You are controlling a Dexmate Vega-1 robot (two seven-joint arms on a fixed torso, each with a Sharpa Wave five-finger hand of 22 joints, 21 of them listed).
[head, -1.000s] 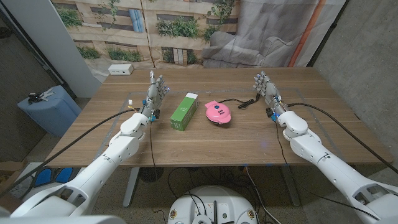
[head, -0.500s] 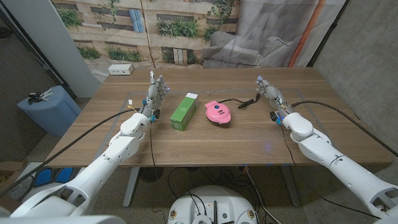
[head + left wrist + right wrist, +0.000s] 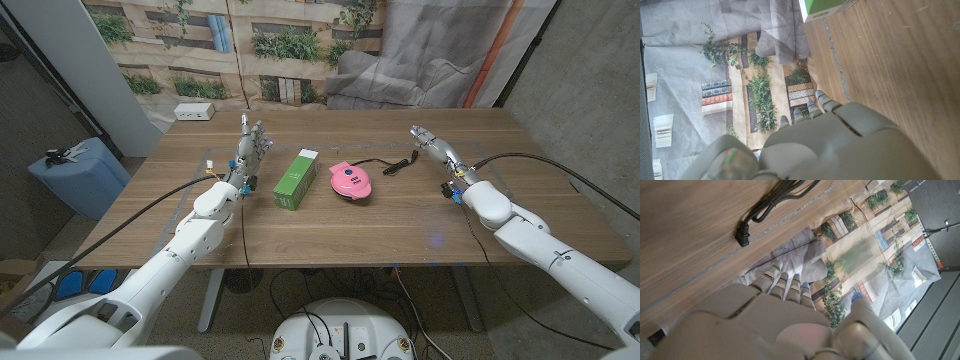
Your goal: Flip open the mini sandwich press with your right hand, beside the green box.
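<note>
Nothing is done yet: left of the round pink mini sandwich press point(image 3: 350, 182), closed on the wooden table point(image 3: 330, 225), the left hand point(image 3: 250, 150) stands empty, fingers apart, then the tall green cardboard box point(image 3: 296, 178); right, a black cord point(image 3: 395, 163) trails toward the empty, open-fingered right hand point(image 3: 432, 147), well apart.

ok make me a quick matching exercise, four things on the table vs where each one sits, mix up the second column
Things:
1. green box
2. pink sandwich press
3. white power strip
4. black cord

Places:
A. far left corner of the table
B. middle of the table, lid closed
C. between the press and the right robot hand
D. between the left robot hand and the press

Pairs: 1-D, 2-B, 3-A, 4-C
</note>
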